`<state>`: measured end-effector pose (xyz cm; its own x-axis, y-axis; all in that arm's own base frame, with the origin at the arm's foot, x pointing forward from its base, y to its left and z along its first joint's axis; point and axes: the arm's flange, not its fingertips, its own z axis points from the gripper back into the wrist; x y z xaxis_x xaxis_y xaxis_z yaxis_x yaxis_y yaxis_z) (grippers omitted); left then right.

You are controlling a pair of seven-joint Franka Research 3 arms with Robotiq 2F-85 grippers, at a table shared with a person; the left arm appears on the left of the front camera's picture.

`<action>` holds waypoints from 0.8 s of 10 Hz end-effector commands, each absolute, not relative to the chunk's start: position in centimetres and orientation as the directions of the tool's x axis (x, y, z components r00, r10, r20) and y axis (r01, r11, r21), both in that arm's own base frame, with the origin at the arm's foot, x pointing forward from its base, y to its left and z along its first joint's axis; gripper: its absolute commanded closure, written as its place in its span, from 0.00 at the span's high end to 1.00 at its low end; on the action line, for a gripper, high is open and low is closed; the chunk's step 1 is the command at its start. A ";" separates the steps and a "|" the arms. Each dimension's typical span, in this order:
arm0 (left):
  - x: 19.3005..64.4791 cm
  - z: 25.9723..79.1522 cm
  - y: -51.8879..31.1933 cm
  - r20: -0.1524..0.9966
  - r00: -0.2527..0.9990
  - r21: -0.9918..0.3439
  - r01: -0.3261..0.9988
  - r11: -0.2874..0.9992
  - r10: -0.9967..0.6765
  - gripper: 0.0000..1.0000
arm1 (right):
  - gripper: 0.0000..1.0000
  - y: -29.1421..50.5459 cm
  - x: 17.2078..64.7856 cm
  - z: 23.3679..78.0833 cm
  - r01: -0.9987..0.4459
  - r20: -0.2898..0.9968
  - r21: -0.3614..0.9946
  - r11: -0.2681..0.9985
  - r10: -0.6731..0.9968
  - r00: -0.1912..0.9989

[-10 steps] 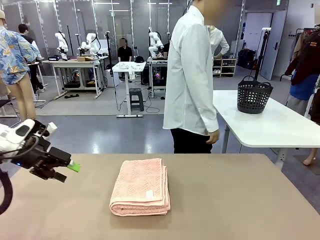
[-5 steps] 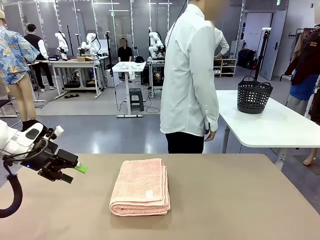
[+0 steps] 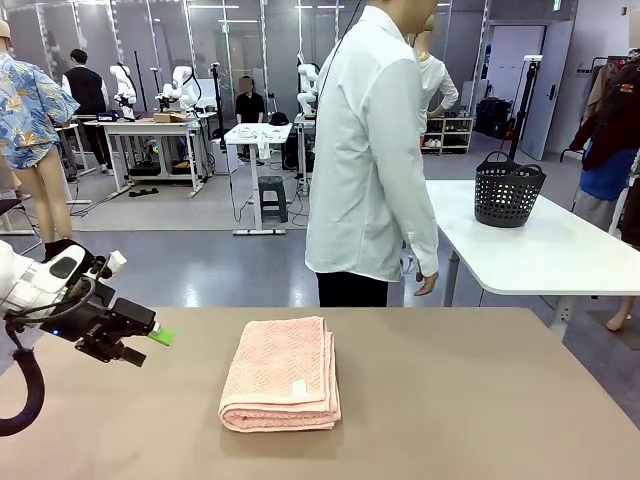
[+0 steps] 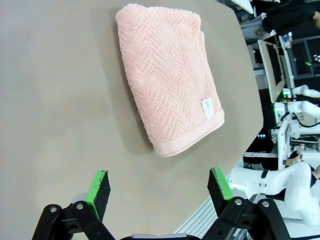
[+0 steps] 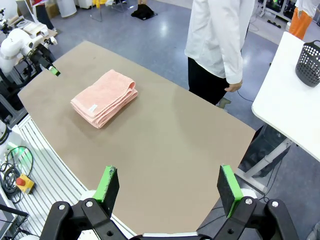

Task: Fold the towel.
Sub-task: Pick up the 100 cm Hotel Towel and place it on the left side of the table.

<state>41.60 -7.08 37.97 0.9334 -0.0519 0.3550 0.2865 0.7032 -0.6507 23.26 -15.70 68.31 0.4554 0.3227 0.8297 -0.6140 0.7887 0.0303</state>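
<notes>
The towel [image 3: 281, 373] lies near the middle of the table [image 3: 480, 400], already folded into a thick oblong stack of several layers, with its long side running from near to far. Its small white label [image 3: 298, 387] sits on top close to the near edge, and the plain band [image 4: 190, 142] runs along that same short end. It looks soft and limp, a terry cloth that bends wherever it is not supported, rather light but bulky, and not fragile or slippery; the layers could slide over each other if only the top one is pinched. If one more fold is wanted, I judge the best hold is at a corner of the near short end, taking all layers together between the pads, because the rounded fold at the long left side is thicker. The left gripper [image 3: 150, 340] hangs above the left edge of the table, well apart from the towel, with its green pads [image 4: 98, 185] spread wide and nothing between them. The right gripper [image 5: 167, 187] is high above the table, also wide and empty. A person [image 3: 372, 150] in a white shirt stands at the far side, hands down, not touching the towel.
</notes>
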 end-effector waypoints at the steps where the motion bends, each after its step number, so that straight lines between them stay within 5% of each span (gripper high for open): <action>1: 43.9 35.4 -9.2 0.360 0.933 -0.716 0.284 0.637 -0.011 1.00 | 1.00 -15.7 23.3 68.3 -0.613 0.831 0.031 0.790 0.321 0.455; 8: 49.0 28.0 -12.9 0.288 0.956 -0.806 0.214 0.552 0.049 1.00 | 1.00 -15.7 23.3 68.3 -0.613 0.831 0.031 0.790 0.321 0.455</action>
